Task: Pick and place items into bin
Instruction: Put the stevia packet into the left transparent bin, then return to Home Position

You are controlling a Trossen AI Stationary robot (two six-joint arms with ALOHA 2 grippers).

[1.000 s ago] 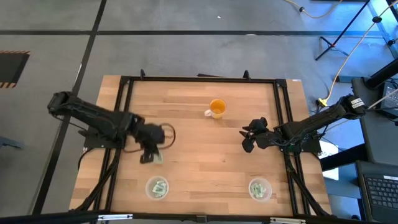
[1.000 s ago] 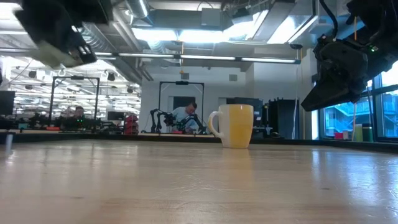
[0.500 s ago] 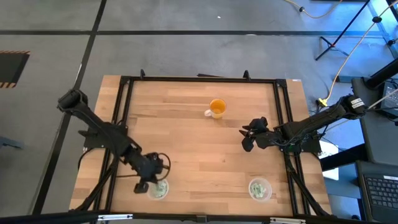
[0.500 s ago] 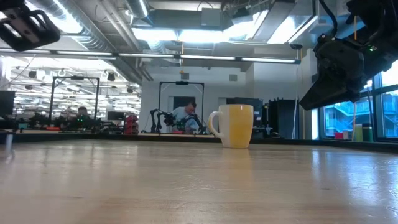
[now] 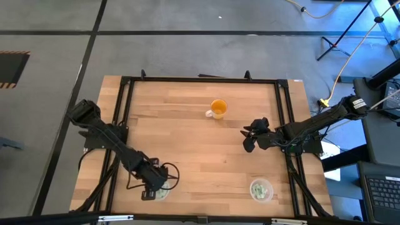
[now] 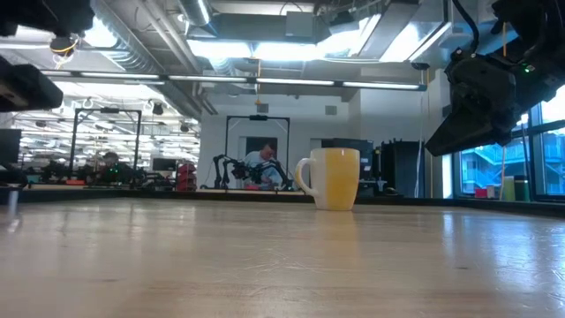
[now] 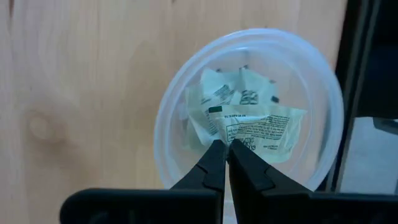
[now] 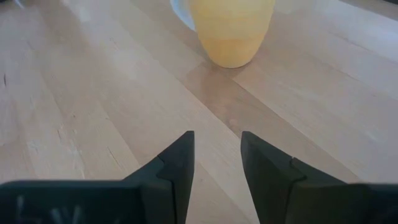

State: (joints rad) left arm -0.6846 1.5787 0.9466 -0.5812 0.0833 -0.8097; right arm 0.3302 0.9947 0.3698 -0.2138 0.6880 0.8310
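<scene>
Above the clear bin point(image 7: 323, 124), left hand point(image 7: 225, 149) pinching a packet point(image 7: 264, 127).

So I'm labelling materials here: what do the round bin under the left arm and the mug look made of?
Bin: probably thin clear plastic; the wood shows through its wall. Mug: likely glazed ceramic, opaque yellow-orange with a soft sheen.

Bare wooden bench point(image 5: 200, 156) lies open mid-way; only the orange ceramic mug point(image 5: 218, 109) stands far-centre, two clear plastic bins point(image 5: 261, 189) near-edge.
</scene>
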